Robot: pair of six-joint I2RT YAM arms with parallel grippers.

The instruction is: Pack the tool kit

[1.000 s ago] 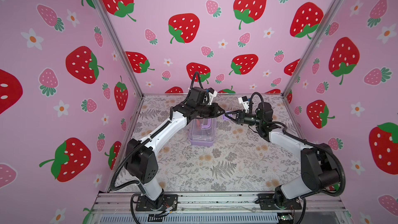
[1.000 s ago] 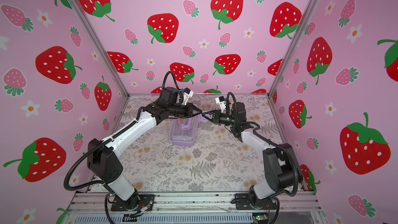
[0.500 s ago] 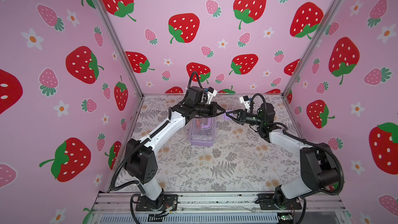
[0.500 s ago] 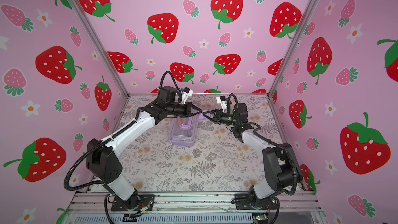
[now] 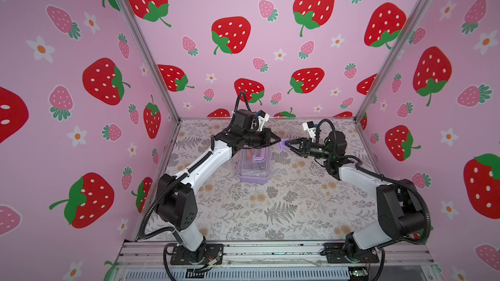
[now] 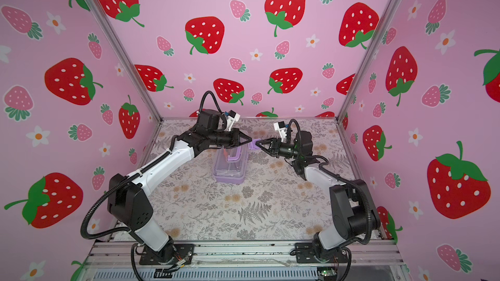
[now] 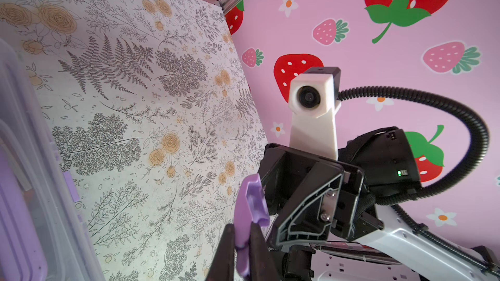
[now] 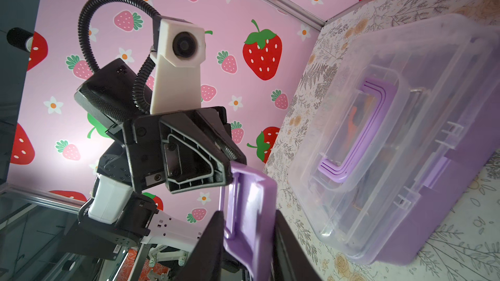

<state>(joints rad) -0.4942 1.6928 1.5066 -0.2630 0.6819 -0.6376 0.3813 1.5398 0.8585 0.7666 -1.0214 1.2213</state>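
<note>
So the floral table [image 5: 297,198] is mostly bare; the tool kit [image 5: 253,168] sits flat around the middle, a bit toward the back wall, lilac base down with the clear lid [image 8: 405,90] on top and the purple handle [image 8: 378,120] folded flat on it; something orange shows through the lid but I can't make out what; both arms reach in and meet nose to nose in the air just off the kit's far right corner; left gripper [image 7: 240,250] is nearly shut, pinching a little purple clip [image 7: 250,204] by its edge; right gripper [image 8: 249,247] has a finger on each side of that same clip [image 8: 251,198], jaws narrow; honestly can't tell if it's actually squeezing it or just sitting around it
</note>
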